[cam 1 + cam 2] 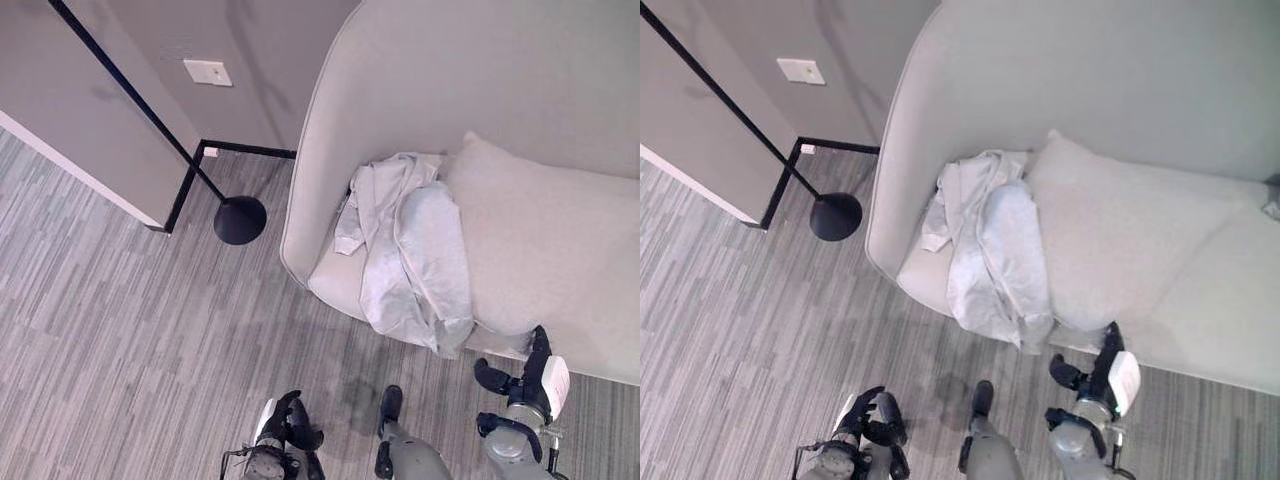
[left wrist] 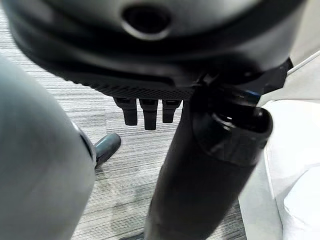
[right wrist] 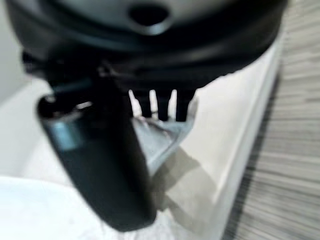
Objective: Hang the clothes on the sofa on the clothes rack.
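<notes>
Nearest in, at six o'clock, the left hand (image 1: 290, 425) hangs low over the striped floor (image 1: 120, 330), dark fingers spread nearly fully open and holding nothing. Over at four o'clock the right hand (image 1: 530, 385) is up at the front lip of the sofa (image 1: 560, 260), fingers straight and relaxed, thumb standing apart, nothing in it; its wrist view has the fingertips (image 3: 162, 107) just beside a hanging fold of pale cloth, though whether they touch it I cannot tell.

Now the prize: the garment (image 1: 415, 255), one heap, light grey, slumped on the seat around one o'clock, its lower end spilling over the front edge toward the right hand. It looks like a single sweatshirt or hoodie, possibly two layers bunched together; the folds hide that. It should handle soft and limp, light, not fragile, and it will sag and trail once lifted. The best hold is probably a pinch on a thick bunch near the collar end, farther back on the seat, instead of the dangling hem.

One cushion (image 1: 540, 235) sits just beside it at two o'clock. Farther out at eleven o'clock, one black pole (image 1: 130, 95) slants down to one round base (image 1: 240, 219).
</notes>
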Robot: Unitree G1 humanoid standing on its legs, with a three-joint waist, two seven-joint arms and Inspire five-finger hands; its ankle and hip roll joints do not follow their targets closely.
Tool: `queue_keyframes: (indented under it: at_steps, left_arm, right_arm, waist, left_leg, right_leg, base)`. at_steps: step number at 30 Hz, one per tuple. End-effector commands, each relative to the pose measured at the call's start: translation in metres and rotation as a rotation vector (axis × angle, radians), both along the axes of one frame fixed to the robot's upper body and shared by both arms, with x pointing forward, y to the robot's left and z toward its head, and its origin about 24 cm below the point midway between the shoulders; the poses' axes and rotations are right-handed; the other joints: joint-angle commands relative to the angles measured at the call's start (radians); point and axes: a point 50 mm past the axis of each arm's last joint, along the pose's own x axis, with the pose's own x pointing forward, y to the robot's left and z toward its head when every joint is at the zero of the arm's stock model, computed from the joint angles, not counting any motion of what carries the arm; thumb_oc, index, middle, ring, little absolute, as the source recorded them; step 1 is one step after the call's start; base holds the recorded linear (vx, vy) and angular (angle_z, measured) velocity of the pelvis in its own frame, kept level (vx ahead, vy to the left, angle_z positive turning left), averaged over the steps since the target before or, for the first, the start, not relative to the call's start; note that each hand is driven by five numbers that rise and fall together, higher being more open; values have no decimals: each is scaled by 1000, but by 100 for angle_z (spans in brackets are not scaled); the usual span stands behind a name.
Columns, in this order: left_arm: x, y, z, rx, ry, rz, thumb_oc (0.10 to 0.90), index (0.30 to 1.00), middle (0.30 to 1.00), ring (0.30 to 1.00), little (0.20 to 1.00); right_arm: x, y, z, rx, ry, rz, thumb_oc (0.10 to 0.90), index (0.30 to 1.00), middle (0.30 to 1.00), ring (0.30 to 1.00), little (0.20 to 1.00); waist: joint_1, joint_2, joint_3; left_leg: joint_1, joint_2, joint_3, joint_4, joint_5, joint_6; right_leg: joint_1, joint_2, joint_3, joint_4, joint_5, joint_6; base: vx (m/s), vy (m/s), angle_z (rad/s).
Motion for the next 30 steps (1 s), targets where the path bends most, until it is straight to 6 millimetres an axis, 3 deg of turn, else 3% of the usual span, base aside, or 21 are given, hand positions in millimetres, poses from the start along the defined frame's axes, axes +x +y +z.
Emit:
queue_keyframes:
  at_steps: [1, 6, 11, 12, 13, 14, 17, 18, 19, 26, 30]
  left_arm:
    - [-16, 5, -7, 72, 24, -24, 800, 900, 900, 900, 900]
    - [-24, 10, -10, 83, 58, 13, 800, 900, 900, 900, 900]
    - [-28, 14, -12, 91, 72, 30, 800, 900, 900, 900, 900]
    - [-30, 17, -13, 95, 78, 45, 800, 900, 900, 900, 900]
    - [-31, 22, -13, 108, 89, 66, 800, 900, 900, 900, 900]
    - [-31, 22, -13, 109, 89, 67, 800, 900, 900, 900, 900]
    - [-32, 29, -14, 122, 105, 91, 800, 900, 900, 900, 900]
    - [-32, 29, -14, 123, 104, 91, 800, 900, 900, 900, 900]
    - [-34, 34, -15, 142, 125, 94, 800, 900, 900, 900, 900]
    - [-35, 39, -15, 154, 138, 101, 800, 900, 900, 900, 900]
    - [-29, 35, -13, 138, 108, 92, 800, 900, 900, 900, 900]
  right_arm:
    - [24, 17, 45, -159, -268, 129, 800, 900, 900, 900, 900]
    - [11, 23, 57, -144, -319, 165, 800, 900, 900, 900, 900]
    - [1, 32, 54, -117, -285, 231, 800, 900, 900, 900, 900]
    - [-3, 37, 46, -85, -240, 258, 800, 900, 900, 900, 900]
    - [-11, 42, 25, 17, -140, 255, 800, 900, 900, 900, 900]
    - [-11, 42, 25, 18, -140, 255, 800, 900, 900, 900, 900]
    - [-22, 44, -8, 217, -7, 162, 800, 900, 900, 900, 900]
    - [-22, 44, -9, 218, -7, 162, 800, 900, 900, 900, 900]
    - [-32, 48, -26, 398, 30, 71, 800, 900, 900, 900, 900]
    - [-47, 52, -50, 575, 115, -25, 800, 900, 900, 900, 900]
    - [-38, 46, -59, 544, 138, -70, 800, 900, 900, 900, 900]
  waist:
    - [-6, -74, -86]
    - [-32, -99, -101]
    - [-46, -120, -111]
    - [-51, -127, -112]
    - [-53, -141, -112]
    - [-53, -141, -112]
    - [-50, -152, -113]
    - [-50, -153, -113]
    - [-41, -159, -115]
    - [-25, -162, -98]
    - [-20, -148, -73]
  left_leg:
    - [41, 80, 14, 8, -24, -65]
    - [83, 63, 45, 8, -59, -53]
    - [113, 42, 73, 8, -83, -41]
    - [122, 30, 80, 8, -92, -34]
    - [131, 15, 89, 8, -100, -28]
    - [131, 14, 90, 8, -100, -27]
    - [130, 1, 90, 8, -103, -23]
    - [130, 1, 90, 8, -103, -22]
    - [125, -9, 88, 8, -104, -20]
    - [92, -40, 73, 8, -99, -15]
    - [55, -59, 60, 8, -91, -8]
  right_leg:
    - [12, -72, 90, 15, -68, 107]
    - [12, -81, 122, 18, -44, 123]
    - [11, -93, 152, 20, -22, 139]
    - [10, -101, 162, 21, -13, 144]
    - [8, -114, 173, 23, 0, 152]
    - [8, -115, 173, 23, 0, 152]
    - [2, -128, 179, 22, 12, 159]
    - [2, -128, 179, 22, 12, 159]
    - [0, -138, 179, 19, 20, 163]
    - [-25, -168, 177, 12, 42, 173]
    - [-54, -185, 180, 10, 54, 178]
  base:
    - [-5, 111, -16]
    - [-23, 92, -17]
    - [-19, 102, -15]
    - [-38, 136, -26]
    - [-39, 136, -24]
    - [-32, 93, -15]
    - [-23, 41, -13]
    - [-26, 35, -3]
    - [0, 0, 0]
    - [-23, 20, -3]
    - [-59, 29, 0]
